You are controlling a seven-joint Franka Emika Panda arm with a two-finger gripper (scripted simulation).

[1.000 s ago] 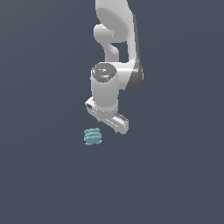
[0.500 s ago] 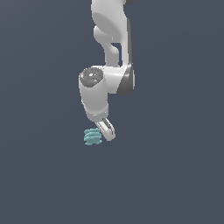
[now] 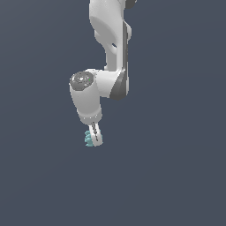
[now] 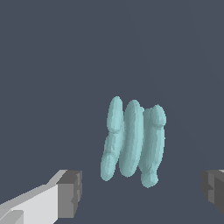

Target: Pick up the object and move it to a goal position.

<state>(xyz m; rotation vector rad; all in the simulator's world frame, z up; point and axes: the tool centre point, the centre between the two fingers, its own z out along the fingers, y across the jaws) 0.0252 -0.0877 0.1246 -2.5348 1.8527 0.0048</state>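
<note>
Arm (image 3: 110, 53): white Panda links come in from the top of the exterior view, wrist bent so the end effector points down at the surface. Looks like a top-down approach, which makes sense for a small item lying flat with nothing around it.

Surface (image 3: 176, 176): plain dark grey-blue, no edges or markings visible. No goal marker visible in either view, so can't say where the goal is.

End effector (image 3: 94, 137): low, right at the lump. Exterior view sees it nearly edge-on, so spread isn't readable there. Wrist view settles it: grey pads (image 4: 70, 194) sit far apart at opposite edges of that picture, so the fingers are spread wide, holding nothing.

Lump (image 4: 133, 142): pale teal, three ridged lobes side by side, resting on the surface. In the wrist view it lies in the gap between the two pads, touching neither, clear space on both sides. Ridges run across the line joining the pads, so closing would squeeze across the stacked layers. In the exterior view only a sliver of the lump (image 3: 88, 139) shows, just beside the end effector on that view's left; the rest is hidden behind the finger.

Judgement: pre-grasp, aligned, not yet gripped. Whether it's low enough to close, can't tell. Lump sits slightly off-centre between the pads, so it may shift when one pad contacts first.
</note>
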